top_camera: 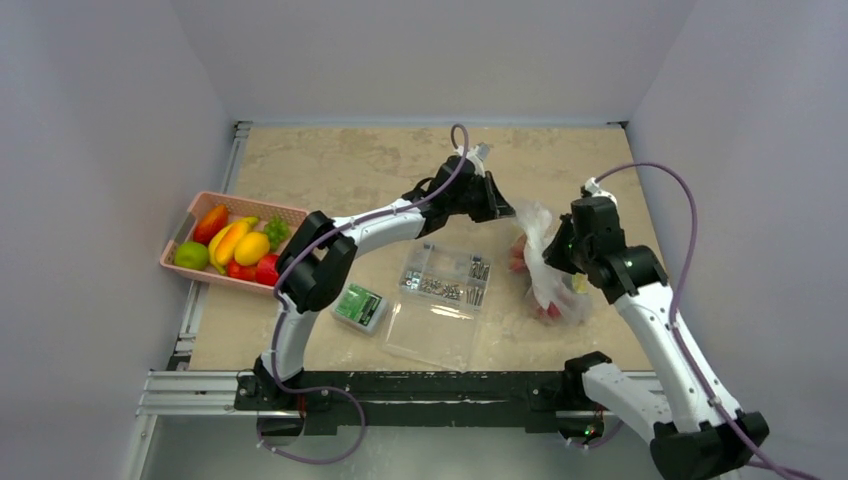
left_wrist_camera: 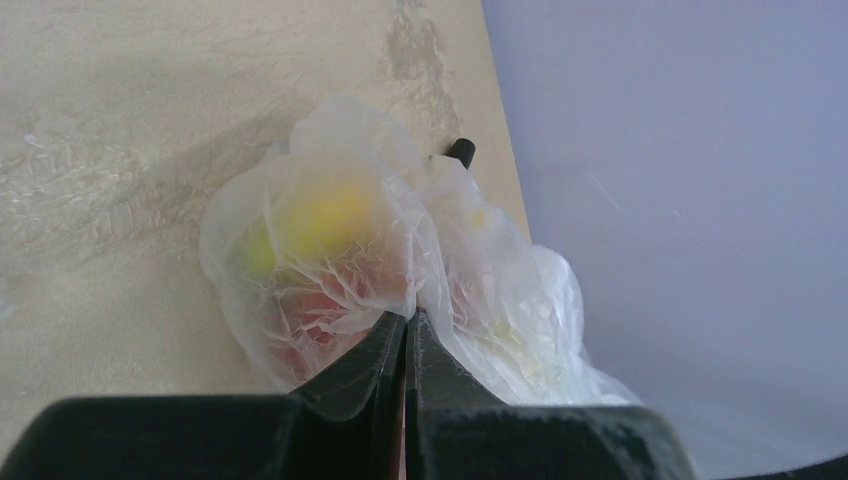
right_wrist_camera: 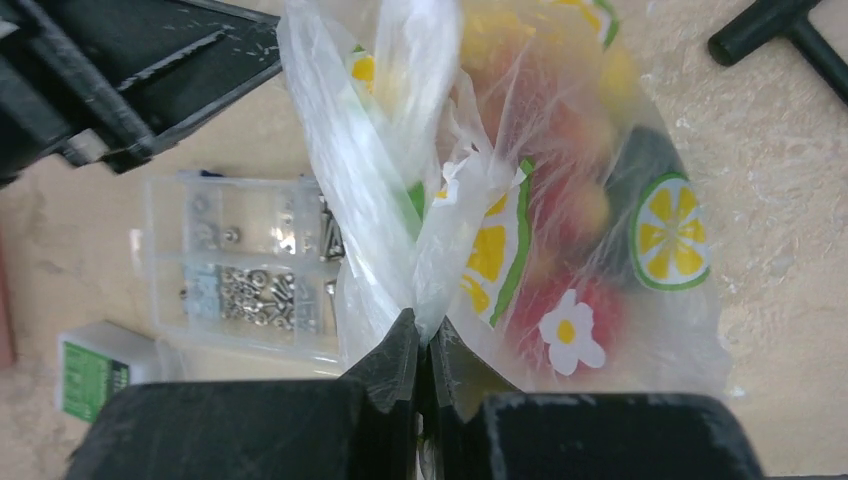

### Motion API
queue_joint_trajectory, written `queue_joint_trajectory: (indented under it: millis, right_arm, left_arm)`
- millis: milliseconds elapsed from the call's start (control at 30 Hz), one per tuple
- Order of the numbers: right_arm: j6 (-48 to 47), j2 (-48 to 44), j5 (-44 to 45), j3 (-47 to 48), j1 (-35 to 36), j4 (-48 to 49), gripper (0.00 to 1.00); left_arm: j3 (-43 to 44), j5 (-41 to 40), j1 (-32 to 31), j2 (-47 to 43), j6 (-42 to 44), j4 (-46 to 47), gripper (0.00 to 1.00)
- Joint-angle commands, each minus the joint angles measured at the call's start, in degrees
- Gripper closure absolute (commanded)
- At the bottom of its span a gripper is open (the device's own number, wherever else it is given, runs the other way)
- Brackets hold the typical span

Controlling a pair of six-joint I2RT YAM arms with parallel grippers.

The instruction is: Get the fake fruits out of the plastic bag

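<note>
Now the right pincer (right_wrist_camera: 425, 330), at the bottom centre of its wrist view, has its jaws together on a gathered fold of the plastic bag (right_wrist_camera: 400, 150). The film rises straight up from the tips. The fake fruits (right_wrist_camera: 560, 190) show as blurred red and yellow shapes behind the printed film, just up and to the right of those tips; which piece is which I cannot tell.

The left pincer (left_wrist_camera: 407, 320), at the bottom centre of its own view, is likewise clamped on a pinch of bag film. The bag bulges just above it, with yellow and red to the upper left of the tips.

From above, the bag lies right of centre on the bench (top_camera: 330, 160), between the two pincers. A clear box of metal parts (top_camera: 445, 275) sits to its left, a green-and-white box (top_camera: 360, 305) further left, and a pink basket (top_camera: 195, 215) at the left edge.
</note>
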Motion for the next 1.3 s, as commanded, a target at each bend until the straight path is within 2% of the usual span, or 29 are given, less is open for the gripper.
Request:
queue_joint_trajectory:
  millis: [0, 133, 233, 300, 433, 500, 600, 633, 667, 733, 833, 933, 1000, 1267]
  right_arm:
    - [5.3, -11.8, 6.1, 1.8, 0.0, 1.2, 1.0]
    - [11.5, -23.8, 16.7, 2.9, 0.0, 0.0, 1.0]
    - [11.7, -31.9, 19.3, 0.4, 0.0, 4.4, 1.0]
    - [11.5, -33.3, 19.6, -0.8, 0.0, 5.0, 1.0]
    - [12.5, -29.4, 19.8, -0.4, 0.0, 1.4, 1.0]
    - [11.9, -28.1, 19.7, -0.8, 0.0, 1.5, 1.0]
    - [11.2, -27.2, 19.7, -1.5, 0.0, 2.0, 1.0]
    - [10.7, -27.1, 19.5, -1.7, 0.0, 2.3, 1.0]
    - [10.2, -26.7, 19.2, -1.6, 0.0, 2.7, 1.0]
    - [9.6, -26.4, 18.8, -1.5, 0.0, 2.9, 1.0]
    - [9.2, -26.3, 18.8, -1.1, 0.0, 3.0, 1.0]
    - [9.0, -26.5, 18.4, -0.9, 0.0, 3.1, 1.0]
    - [8.9, -26.5, 18.0, -0.9, 0.0, 3.2, 1.0]
    - [8.7, -26.8, 17.7, 0.2, 0.0, 2.6, 1.0]
  left_arm:
    - [-0.4, 0.1, 2.2, -1.4, -2.6, 4.9, 1.0]
    - [-0.4, -0.5, 2.9, -0.7, -1.9, 4.1, 1.0]
    - [0.1, -0.3, 3.2, -0.2, -0.9, 3.0, 1.0]
    - [0.5, 0.4, 3.2, -0.3, 0.1, 2.6, 1.0]
    - [1.1, 1.7, 3.0, -1.7, 2.3, 0.5, 1.0]
    - [1.3, 2.1, 3.0, -3.0, 3.9, -2.1, 0.87]
    - [1.1, 2.9, 2.5, -5.8, 8.3, -4.8, 0.58]
    - [0.8, 2.9, 2.0, -7.1, 10.7, -5.4, 0.51]
    - [-0.1, 0.6, 0.2, -10.7, 17.0, -7.4, 0.42]
    - [-1.6, -4.3, -2.6, -14.2, 26.4, -8.9, 0.34]
    - [-5.9, -17.1, -8.9, -18.6, 41.6, -4.8, 0.21]
    - [-7.4, -25.6, -13.7, -19.0, 52.7, 2.4, 0.16]
    - [-4.8, -28.6, -15.4, -16.9, 56.7, 2.0, 0.16]
    - [8.6, -25.4, -16.6, -6.5, 58.8, -5.0, 0.21]
